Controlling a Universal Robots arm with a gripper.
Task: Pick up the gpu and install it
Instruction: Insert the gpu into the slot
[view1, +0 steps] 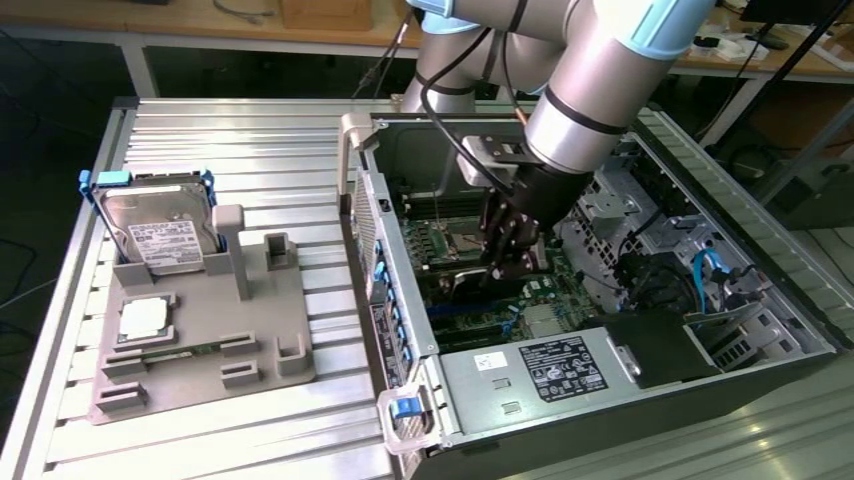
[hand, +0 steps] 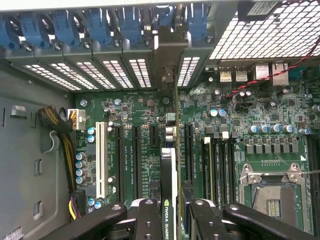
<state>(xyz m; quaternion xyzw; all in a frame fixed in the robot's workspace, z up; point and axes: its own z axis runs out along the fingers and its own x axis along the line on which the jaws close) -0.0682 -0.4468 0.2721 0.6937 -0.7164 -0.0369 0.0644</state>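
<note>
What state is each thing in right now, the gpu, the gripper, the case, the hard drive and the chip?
gpu, held on edge over the motherboard slots; seated or not, cannot tell.
gripper, shut on the gpu.
computer case, side open.
hard drive, upright in the grey holder.
chip, lying flat on the grey holder.

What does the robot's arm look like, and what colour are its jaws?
The arm is a fat, round silver-grey tube with light blue rings at its joints and a black band. A thin black cable runs beside it. Its jaws are black, with small round holes.
</note>
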